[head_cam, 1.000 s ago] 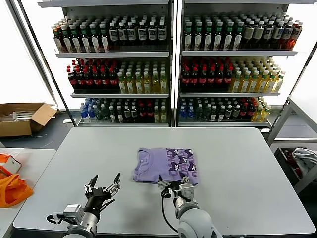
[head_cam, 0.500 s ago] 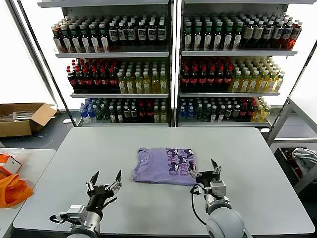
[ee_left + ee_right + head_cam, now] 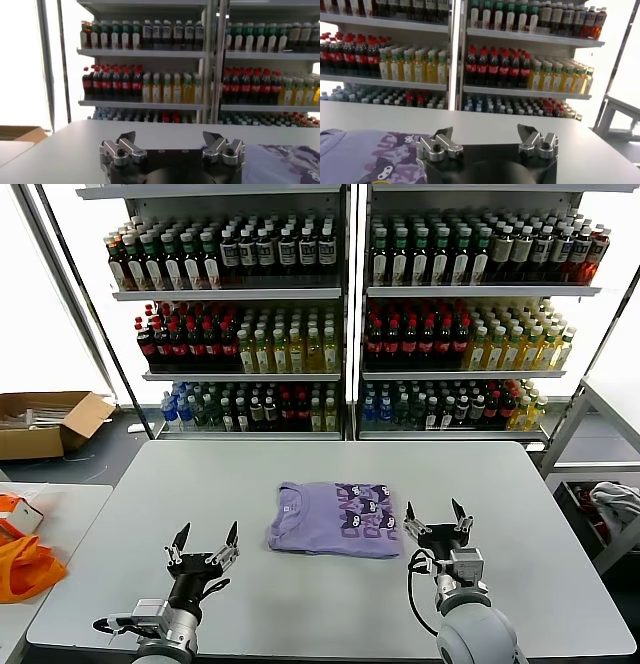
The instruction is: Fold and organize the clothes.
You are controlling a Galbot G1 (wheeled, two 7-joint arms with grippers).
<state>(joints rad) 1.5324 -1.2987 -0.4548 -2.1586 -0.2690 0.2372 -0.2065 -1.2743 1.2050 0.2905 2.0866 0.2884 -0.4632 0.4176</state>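
Nearest to the robot, the left gripper (image 3: 205, 542) hangs above the near left part of the grey table (image 3: 520, 514), its fingers spread wide and holding nothing. The right gripper (image 3: 434, 517) is on the other side, also released and empty, just beside the right edge of the T-shirt (image 3: 335, 518) but not touching it. The T-shirt lies folded into a neat rectangle near the middle of the table, with the collar to the left and the dark printed pattern on its right half. At the far left an orange bag (image 3: 25, 568) rests on a lower side table. Behind the table stand shelves (image 3: 345, 294) full of drink bottles, and a cardboard box (image 3: 45, 420) lies on the floor
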